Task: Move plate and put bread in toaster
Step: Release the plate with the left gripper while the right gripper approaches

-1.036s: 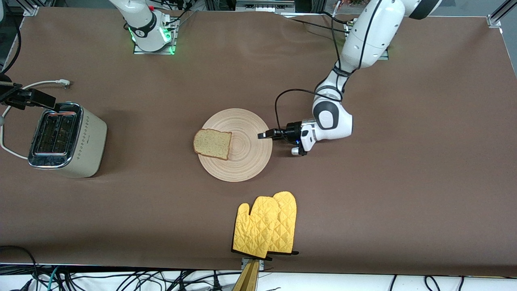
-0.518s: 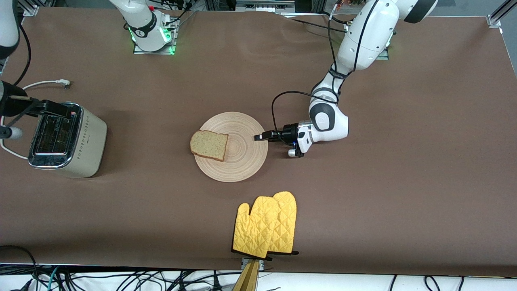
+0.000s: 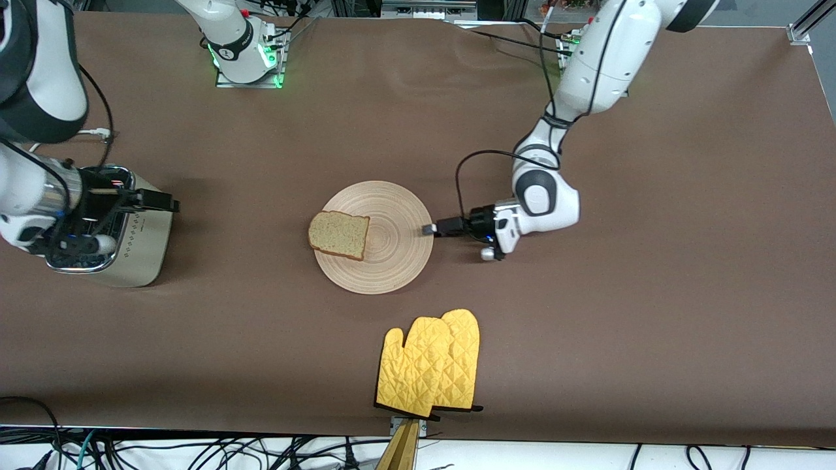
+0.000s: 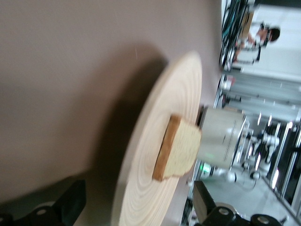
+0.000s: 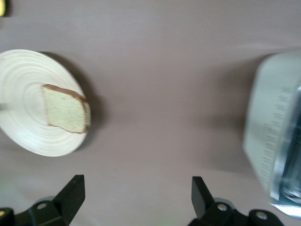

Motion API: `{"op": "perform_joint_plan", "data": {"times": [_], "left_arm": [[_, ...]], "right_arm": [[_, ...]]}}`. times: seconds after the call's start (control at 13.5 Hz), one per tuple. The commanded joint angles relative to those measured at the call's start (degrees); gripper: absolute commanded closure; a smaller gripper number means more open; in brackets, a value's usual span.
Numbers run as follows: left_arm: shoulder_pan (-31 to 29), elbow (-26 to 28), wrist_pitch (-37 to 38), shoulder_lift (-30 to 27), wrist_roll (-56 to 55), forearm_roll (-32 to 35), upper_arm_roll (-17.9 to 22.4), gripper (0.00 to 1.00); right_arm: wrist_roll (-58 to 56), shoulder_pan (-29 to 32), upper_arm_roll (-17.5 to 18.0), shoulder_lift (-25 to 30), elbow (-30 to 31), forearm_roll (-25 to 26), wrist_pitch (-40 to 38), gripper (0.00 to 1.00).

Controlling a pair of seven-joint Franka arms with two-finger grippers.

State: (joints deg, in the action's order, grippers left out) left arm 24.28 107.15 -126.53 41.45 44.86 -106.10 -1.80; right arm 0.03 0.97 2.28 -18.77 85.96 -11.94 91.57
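Observation:
The pale wooden plate (image 3: 392, 261) lies mid-table with the bread (image 3: 339, 235) on its rim toward the right arm's end. My left gripper (image 3: 429, 229) is low at the plate's rim toward the left arm's end, open, with the rim between its fingers (image 4: 70, 205). The left wrist view shows the plate (image 4: 155, 197), the bread (image 4: 181, 148) and the toaster (image 4: 221, 141). My right gripper (image 3: 160, 202) is open and empty over the cream toaster (image 3: 147, 241). The right wrist view shows the plate (image 5: 28, 80), the bread (image 5: 66, 115) and the toaster (image 5: 277, 141).
Two yellow quilted oven mitts (image 3: 431, 362) lie near the table's front edge, nearer to the front camera than the plate. The toaster's white cord (image 3: 98, 134) runs toward the right arm's base. Bare brown table lies between toaster and plate.
The plate with the bread slid toward the right arm's end, then stopped. My left gripper drew back to its rim. My right arm swung in over the toaster.

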Motion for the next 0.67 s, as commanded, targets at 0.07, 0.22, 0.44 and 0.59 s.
{"op": "perform_joint_plan", "data": {"times": [0.07, 0.22, 0.44, 0.59], "left_arm": [[-12.56, 12.1, 0.5, -13.31, 0.5, 10.18, -0.57, 0.0], [-18.62, 14.74, 0.58, -17.96, 0.58, 18.43, -0.66, 0.0], [-26.54, 14.75, 1.02, -23.77, -0.9, 39.25, -1.1, 0.0], [-29.98, 14.49, 1.2, -26.5, -5.2, 47.26, -1.27, 0.0]], "right_arm": [[0.5, -2.28, 0.0, -6.09, 0.61, -8.26, 5.62, 0.0], [0.59, -4.91, -0.09, -8.03, 2.89, -10.2, 10.97, 0.0], [3.31, -7.72, 0.0, -11.01, 6.33, -15.21, 18.63, 0.0], [3.31, -9.57, 0.0, -13.91, 6.42, -15.48, 21.97, 0.0]]}}
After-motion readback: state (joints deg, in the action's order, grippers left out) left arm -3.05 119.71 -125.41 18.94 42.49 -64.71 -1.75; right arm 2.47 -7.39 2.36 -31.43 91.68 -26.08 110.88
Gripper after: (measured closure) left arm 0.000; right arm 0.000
